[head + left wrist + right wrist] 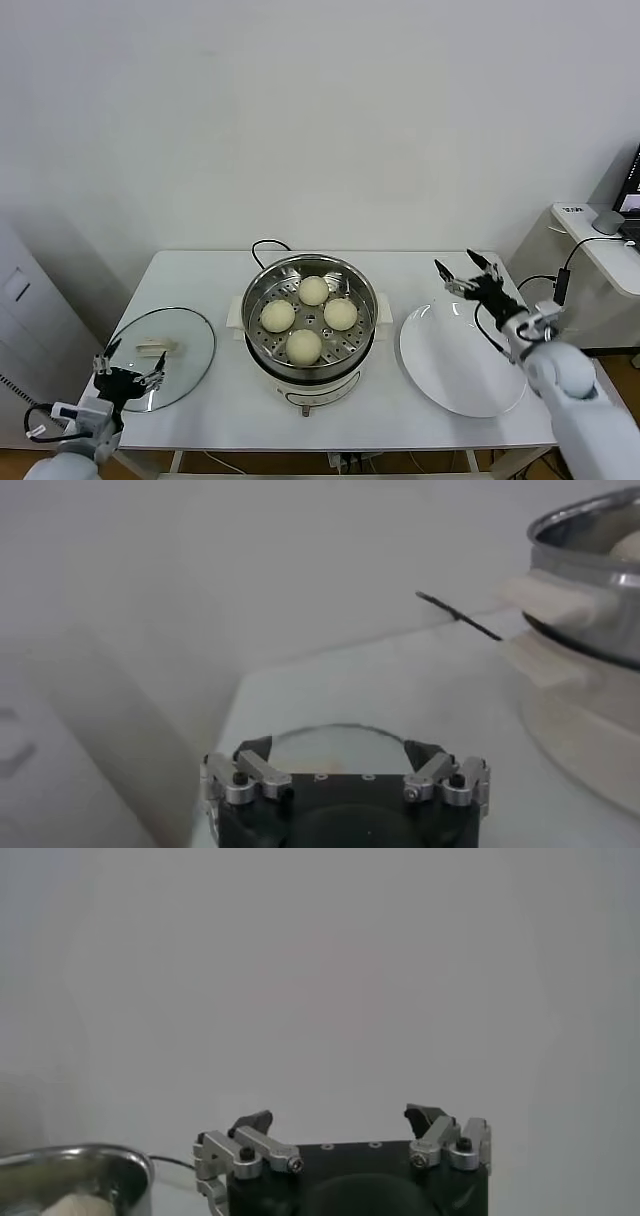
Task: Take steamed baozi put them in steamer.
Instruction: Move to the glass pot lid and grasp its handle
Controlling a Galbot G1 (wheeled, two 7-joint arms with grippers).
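Since all four buns (pixel 312 317) sit on the perforated tray inside the steamer (pixel 310 334), the loading part of the job looks finished. One bun lies toward the wall side of the steamer, one toward the near edge, and two flank the middle, close together without clearly pressing on each other. To the right of the steamer the white plate (pixel 462 362) lies bare on the table (pixel 215 400), which suggests nothing is left to carry over. To the left of the steamer the glass lid (pixel 160 356) rests flat, off the pot; the task sentence does not ask for it to go on. The right gripper (pixel 468 273) hovers above the far edge of the plate, to the right of the steamer, its fingers (pixel 250 1123) spread wide and grasping nothing. The left gripper (pixel 130 374) sits low at the near edge of the lid, well left of the steamer, fingers (pixel 252 749) also released and empty. My reading is that only pulling the arms back remains, if anything.
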